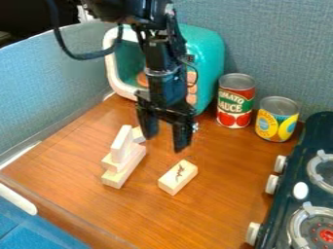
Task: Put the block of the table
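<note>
The black gripper point(165, 143) hangs fingers-down in front of the teal toy appliance point(209, 58); its jaws stand apart, with wood-brown tabletop seen between them. The single wooden block point(177, 177) lies flat on the table point(228, 204), a dark figure marked on its top face; in the camera view it sits just below the gripper, apart from both fingertips. To its left in that view, near it, is a pile of plain wooden blocks point(123, 168); the topmost one stands on its long narrow edge on those beneath. A red-labelled can point(235, 104) and a shorter yellow-labelled can point(277, 121) stand upright at the right rear, near each other; the dark toy stove point(287, 194), with white knobs along its side, occupies the right edge.
</note>
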Robot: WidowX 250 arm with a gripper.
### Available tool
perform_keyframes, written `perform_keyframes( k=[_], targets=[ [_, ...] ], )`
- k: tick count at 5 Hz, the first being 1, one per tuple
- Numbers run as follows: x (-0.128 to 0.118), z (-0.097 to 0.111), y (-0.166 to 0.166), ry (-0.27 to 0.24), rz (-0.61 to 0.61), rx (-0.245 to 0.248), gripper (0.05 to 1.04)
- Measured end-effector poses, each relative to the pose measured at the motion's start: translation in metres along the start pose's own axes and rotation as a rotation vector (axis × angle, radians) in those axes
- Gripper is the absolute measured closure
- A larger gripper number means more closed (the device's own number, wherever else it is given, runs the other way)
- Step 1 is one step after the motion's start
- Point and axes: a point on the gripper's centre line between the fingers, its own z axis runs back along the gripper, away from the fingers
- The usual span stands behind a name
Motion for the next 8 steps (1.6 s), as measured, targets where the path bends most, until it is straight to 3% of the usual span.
perform_keyframes(
  k=[1,3,8],
  targets=[
    [0.0038,0.0003,0.0003,-0.022,0.011,0.008,0.083],
    [-0.0023,-0.0005,-0.0043,0.025,0.231,0.082,0.083],
    [-0.0022,-0.0005,-0.0048,0.025,0.238,0.082,0.083]
  ],
)
